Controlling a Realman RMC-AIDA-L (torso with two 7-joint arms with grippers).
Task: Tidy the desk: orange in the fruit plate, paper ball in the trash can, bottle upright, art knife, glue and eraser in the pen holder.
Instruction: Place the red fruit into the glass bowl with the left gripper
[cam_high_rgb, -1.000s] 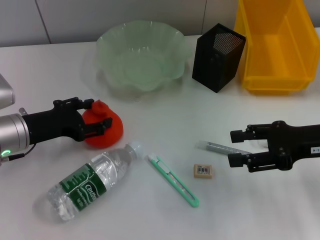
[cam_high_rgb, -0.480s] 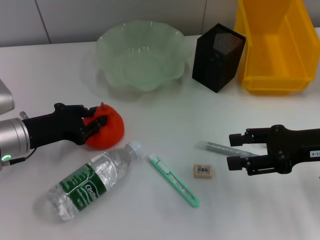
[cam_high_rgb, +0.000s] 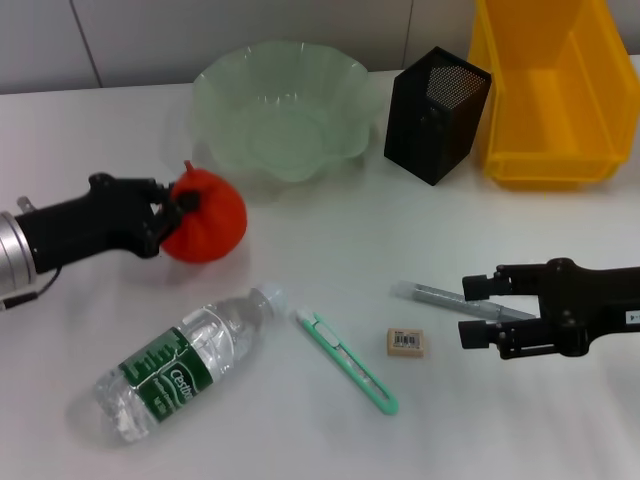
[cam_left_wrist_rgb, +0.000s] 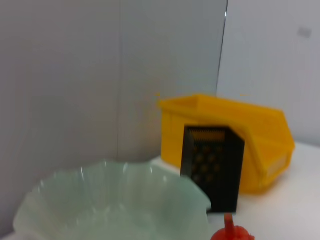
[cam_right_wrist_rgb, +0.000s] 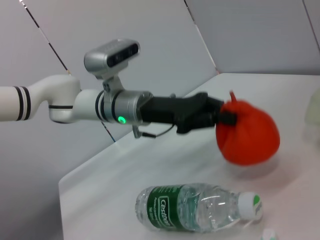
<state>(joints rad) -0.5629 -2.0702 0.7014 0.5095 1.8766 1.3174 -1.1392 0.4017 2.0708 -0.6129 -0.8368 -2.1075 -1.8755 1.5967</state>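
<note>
Step in hand: orange (cam_high_rgb: 205, 215), centre-left, is gripped in the closed left claw (cam_high_rgb: 172, 210) above the tabletop (cam_high_rgb: 320, 440). Next: carried over the plate (cam_high_rgb: 280, 110). Right claw (cam_high_rgb: 478, 310) is held open, lower right.

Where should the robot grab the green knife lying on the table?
Probably the middle of the knife, from straight above. It lies flat and slanted, long and thin, so the tool's fingers should close across its narrow width. The eraser sits apart, leaving room.
</note>
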